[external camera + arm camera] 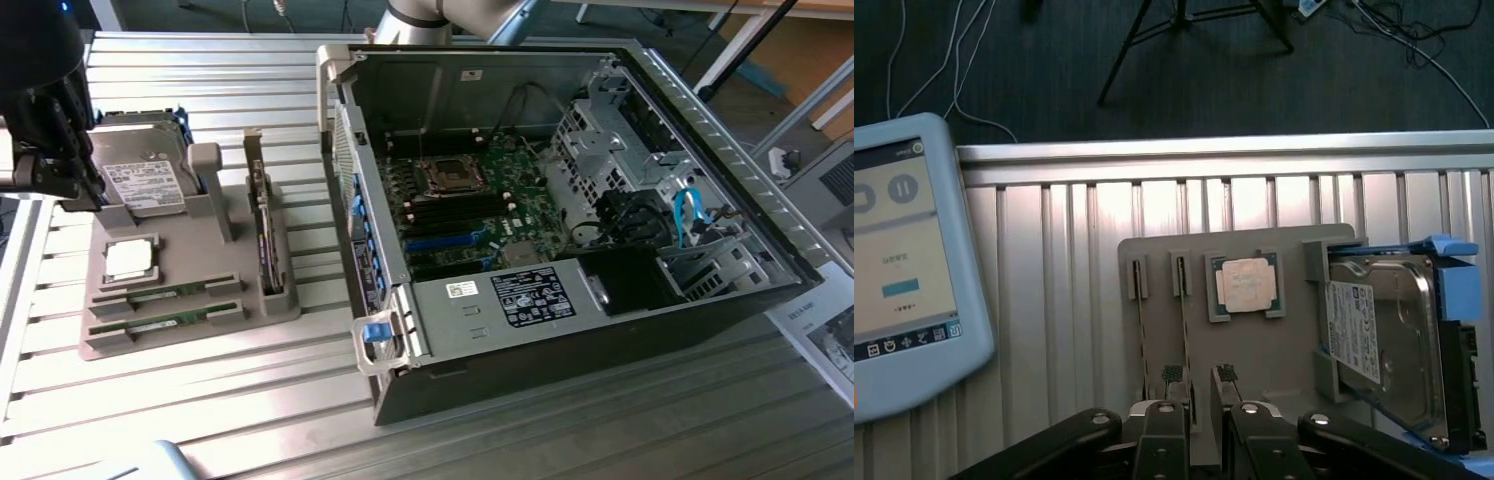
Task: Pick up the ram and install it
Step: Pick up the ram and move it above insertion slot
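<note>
While the hand [1199,378] hangs released, fingers apart, over the grey tray [1264,350], the ram [1185,320] stands on edge in its slot — long axis running toward the fingers, seemingly just off their gap. From the exterior view, the open computer case [694,110] sits well apart on the worktop [200,400].

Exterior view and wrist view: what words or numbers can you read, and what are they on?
No text can be read for sure.
Label on the hard drive: print too small.
Screen of the tablet: words blurred.
The black label in the computer case: too small.
The white sticker on its wall: too small.
</note>
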You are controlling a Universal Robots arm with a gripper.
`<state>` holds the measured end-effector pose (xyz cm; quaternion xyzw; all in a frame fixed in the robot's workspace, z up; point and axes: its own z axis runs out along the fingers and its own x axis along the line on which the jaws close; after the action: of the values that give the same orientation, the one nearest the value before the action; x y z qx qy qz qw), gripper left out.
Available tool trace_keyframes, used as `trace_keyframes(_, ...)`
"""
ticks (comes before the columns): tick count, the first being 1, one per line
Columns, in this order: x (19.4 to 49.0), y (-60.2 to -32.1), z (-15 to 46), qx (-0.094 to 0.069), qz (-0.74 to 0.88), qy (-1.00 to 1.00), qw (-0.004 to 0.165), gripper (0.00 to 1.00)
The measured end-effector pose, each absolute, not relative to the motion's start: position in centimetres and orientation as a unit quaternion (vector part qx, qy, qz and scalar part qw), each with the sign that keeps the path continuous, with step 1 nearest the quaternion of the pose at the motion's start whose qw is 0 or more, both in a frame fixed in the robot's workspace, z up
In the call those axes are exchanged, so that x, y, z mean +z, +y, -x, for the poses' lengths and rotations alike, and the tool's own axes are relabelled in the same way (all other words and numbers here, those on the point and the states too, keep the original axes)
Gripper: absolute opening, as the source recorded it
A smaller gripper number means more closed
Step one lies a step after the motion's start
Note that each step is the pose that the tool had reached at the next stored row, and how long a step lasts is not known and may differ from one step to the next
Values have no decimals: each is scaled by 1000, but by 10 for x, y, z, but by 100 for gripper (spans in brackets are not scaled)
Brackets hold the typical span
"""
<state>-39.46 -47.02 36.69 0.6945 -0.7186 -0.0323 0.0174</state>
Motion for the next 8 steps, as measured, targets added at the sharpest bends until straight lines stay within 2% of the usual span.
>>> trace_keyframes(8, 367, -470, 395, -32, -695, -718, 18, 24)
